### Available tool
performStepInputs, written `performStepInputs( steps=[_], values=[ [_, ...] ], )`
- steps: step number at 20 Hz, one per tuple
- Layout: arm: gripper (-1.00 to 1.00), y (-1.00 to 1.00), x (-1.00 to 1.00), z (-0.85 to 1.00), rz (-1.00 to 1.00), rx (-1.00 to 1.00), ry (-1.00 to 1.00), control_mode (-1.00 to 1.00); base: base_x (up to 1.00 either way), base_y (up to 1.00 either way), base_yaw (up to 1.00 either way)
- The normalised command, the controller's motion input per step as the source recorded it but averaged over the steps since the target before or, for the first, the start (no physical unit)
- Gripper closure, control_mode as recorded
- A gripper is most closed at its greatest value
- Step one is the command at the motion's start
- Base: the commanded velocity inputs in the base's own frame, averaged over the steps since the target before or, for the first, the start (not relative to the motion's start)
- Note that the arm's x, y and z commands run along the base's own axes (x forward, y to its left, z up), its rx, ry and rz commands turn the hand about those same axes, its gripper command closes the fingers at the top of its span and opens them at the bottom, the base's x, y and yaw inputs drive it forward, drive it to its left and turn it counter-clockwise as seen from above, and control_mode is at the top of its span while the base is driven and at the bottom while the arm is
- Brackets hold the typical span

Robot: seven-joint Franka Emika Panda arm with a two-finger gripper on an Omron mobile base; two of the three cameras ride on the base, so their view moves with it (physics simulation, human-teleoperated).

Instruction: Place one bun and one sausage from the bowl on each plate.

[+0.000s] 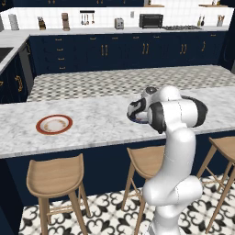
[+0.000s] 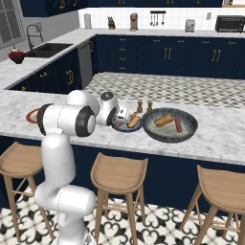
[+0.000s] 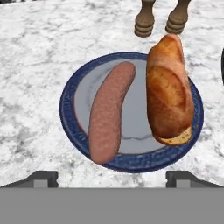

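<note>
hand view looks down on the blue-rimmed plate (image 3: 70, 127), where a sausage (image 3: 109, 113) and a bun (image 3: 169, 94) lie side by side, apart, the bun overhanging the rim on its far side. the gripper (image 3: 112, 178) hovers over the plate's near rim with fingertips (image 3: 41, 178) spread wide and nothing between them. beside that plate, in the right base view, the dark bowl (image 2: 189, 135) holds another bun (image 2: 163, 119) and sausage (image 2: 178, 125); the orange-rimmed plate (image 1: 40, 131) sits bare, well apart from it. the bun probably handles light and crushable, best pinched across its middle; the sausage looks smooth and may roll.
</note>
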Motion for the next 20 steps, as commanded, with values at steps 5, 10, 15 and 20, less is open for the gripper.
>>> performStepInputs(
  steps=[5,10,15,20],
  values=[
    [-1.0,-0.06,-0.06,0.73,-0.15,0.0,-0.02,-1.0,0.0,0.0,0.0],
    [-1.0,-0.41,0.0,0.48,-0.25,0.01,0.0,-1.0,0.0,0.0,0.0],
    [-1.0,-0.69,0.0,0.41,-0.14,0.09,0.0,-1.0,0.0,0.0,0.0],
    [-1.0,-0.86,0.0,0.35,0.0,0.17,0.0,-1.0,0.0,0.0,0.0]
  ],
)
